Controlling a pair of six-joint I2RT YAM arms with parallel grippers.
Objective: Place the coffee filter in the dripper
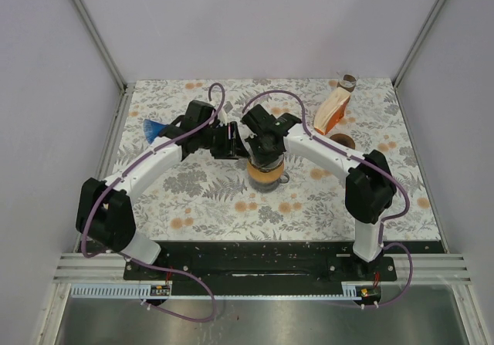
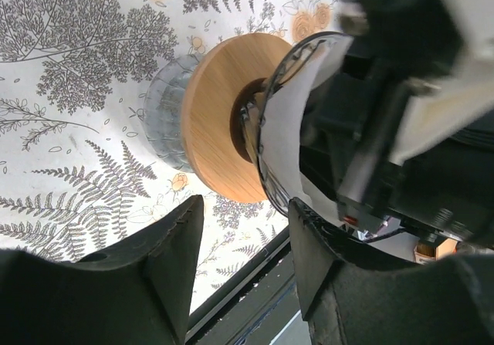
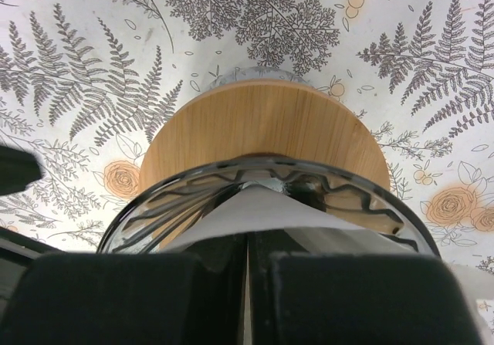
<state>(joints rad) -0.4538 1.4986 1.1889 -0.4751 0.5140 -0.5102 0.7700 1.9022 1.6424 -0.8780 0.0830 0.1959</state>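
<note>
Standing near the middle of the tabletop, the dripper (image 1: pixel 266 177) — glass-walled, on a wooden collar (image 3: pixel 262 125) — already has the white coffee filter (image 3: pixel 255 218) inside its cone. In the right wrist view the paper lies within the ribbed glass rim and reaches down toward the central opening. The right gripper (image 3: pixel 247 283) hangs directly over the dripper, its closed fingers down inside the filter, pressing the paper into place. The left gripper (image 2: pixel 245 206) is just beside the dripper on the side toward the left edge, its fingers spread apart and holding nothing; whether it touches the collar cannot be told. Judged from these views, the task is near its end: the filter is in the dripper, and what is left is to finish pressing the paper into place, check that it lies against the glass rather than crumpled or tilted, and lift the arm clear without dragging it out. A blue object (image 1: pixel 150 130) lies toward the left edge, and an orange holder (image 1: pixel 334 111) stands near the far right corner — both well apart from the work.
</note>
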